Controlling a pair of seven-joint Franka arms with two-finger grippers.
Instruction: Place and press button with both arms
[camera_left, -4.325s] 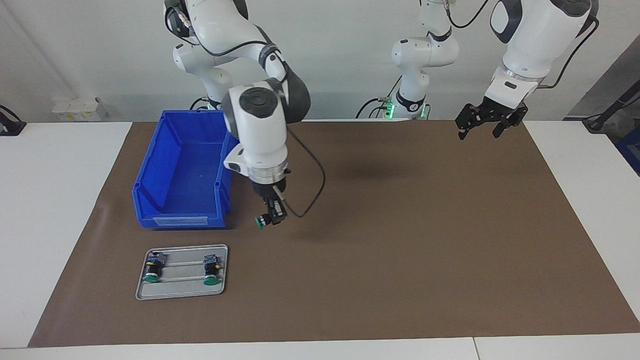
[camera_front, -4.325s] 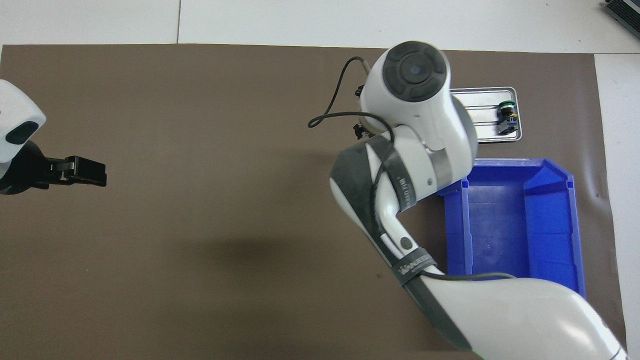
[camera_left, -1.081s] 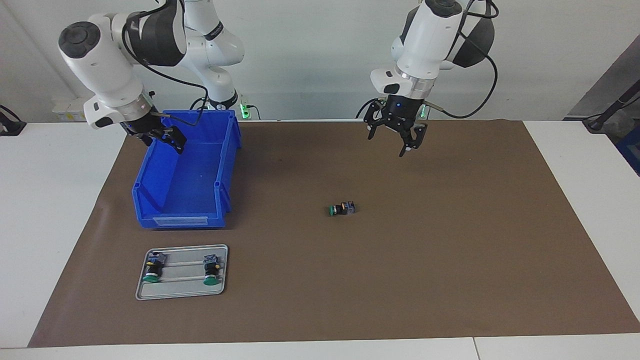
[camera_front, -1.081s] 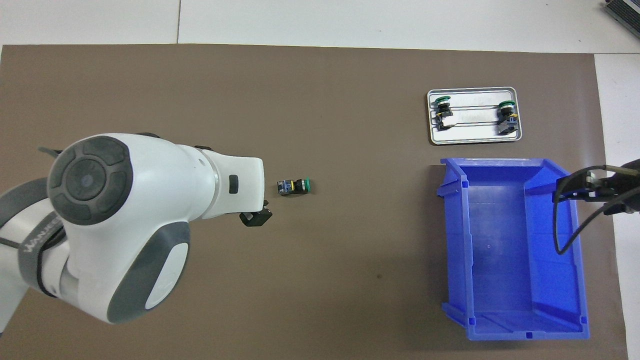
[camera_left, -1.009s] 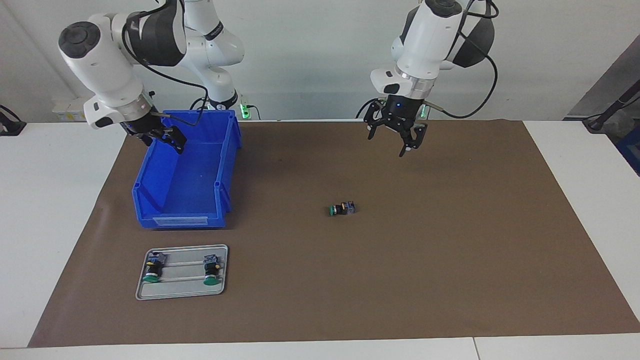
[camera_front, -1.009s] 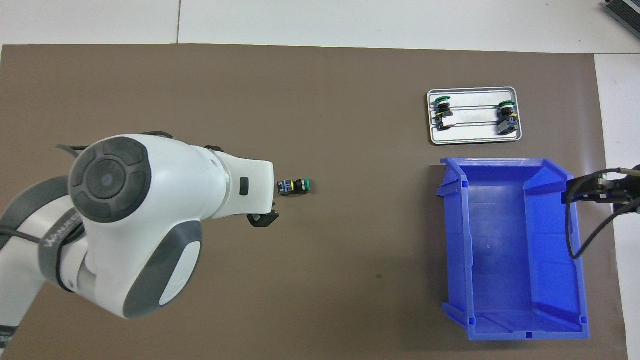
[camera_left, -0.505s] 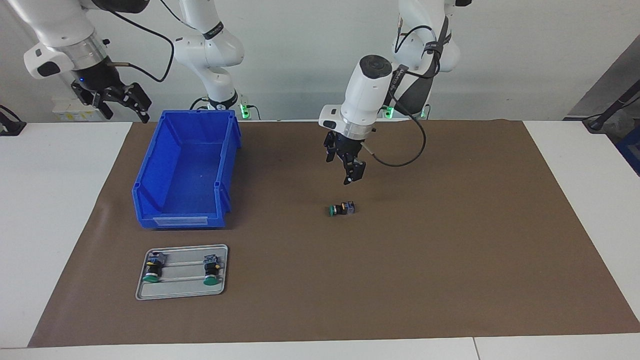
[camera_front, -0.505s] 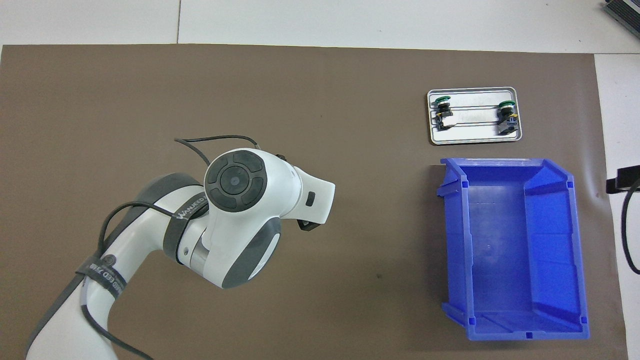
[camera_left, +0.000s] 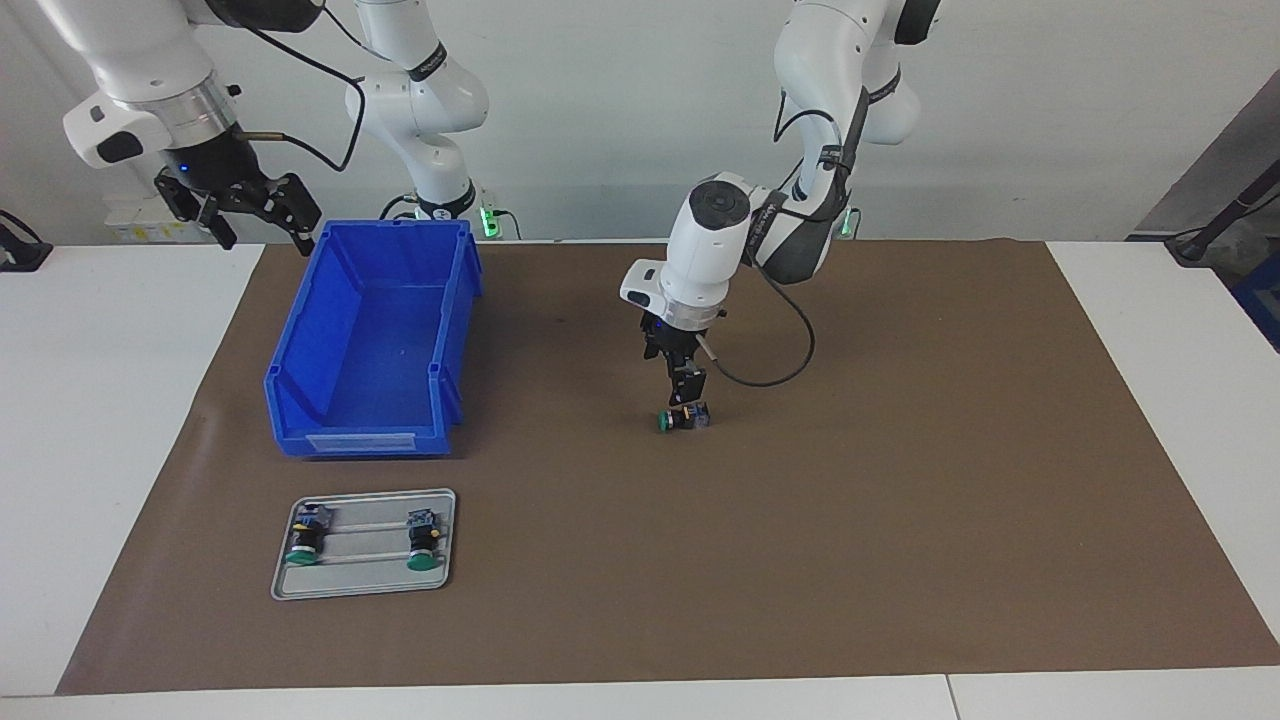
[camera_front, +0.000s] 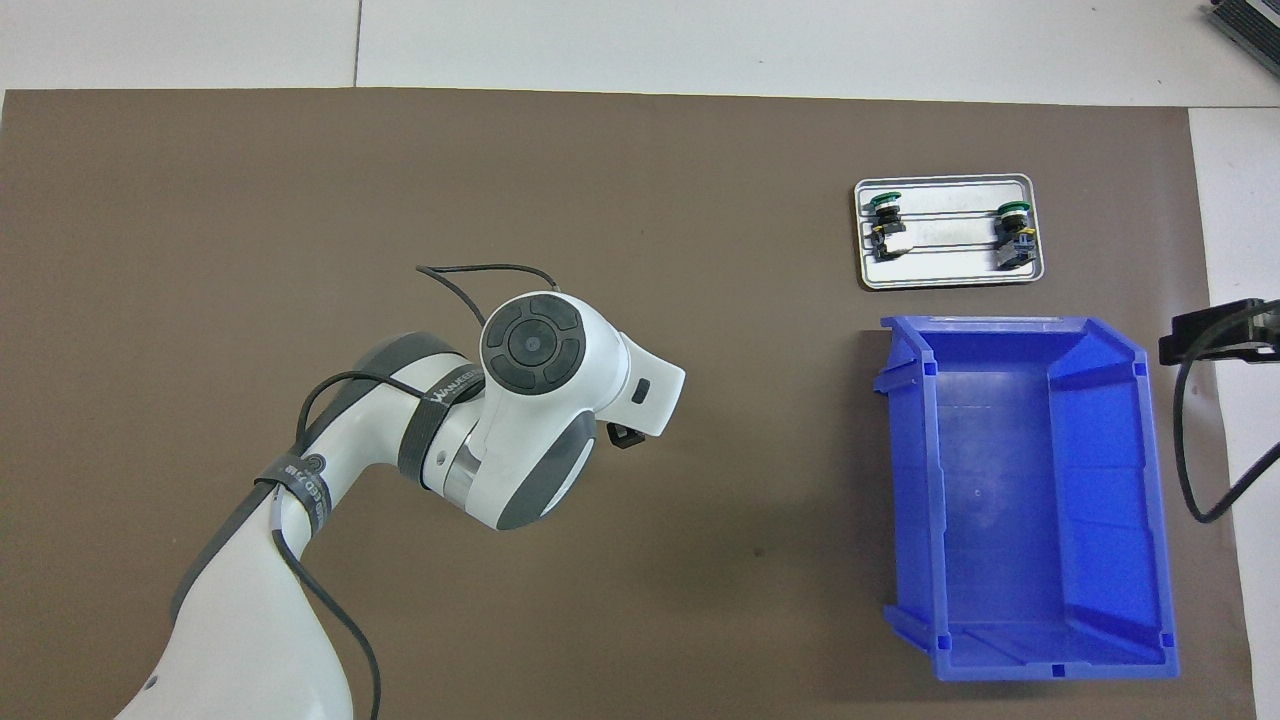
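The left gripper (camera_left: 688, 392) has descended, fingers spread, onto the small green-capped push-button switch (camera_left: 683, 417) lying mid-mat beside the blue plastic bin (camera_left: 372, 340), while the right gripper (camera_left: 243, 208), released, has withdrawn: grasping appears imminent.

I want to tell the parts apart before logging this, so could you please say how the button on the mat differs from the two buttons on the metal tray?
The button on the mat lies alone on the brown mat, green cap toward the right arm's end; the tray buttons lie on the metal tray, caps away from the robots. The left gripper is right above the mat one; none is near the tray pair. All have green caps and black collars.
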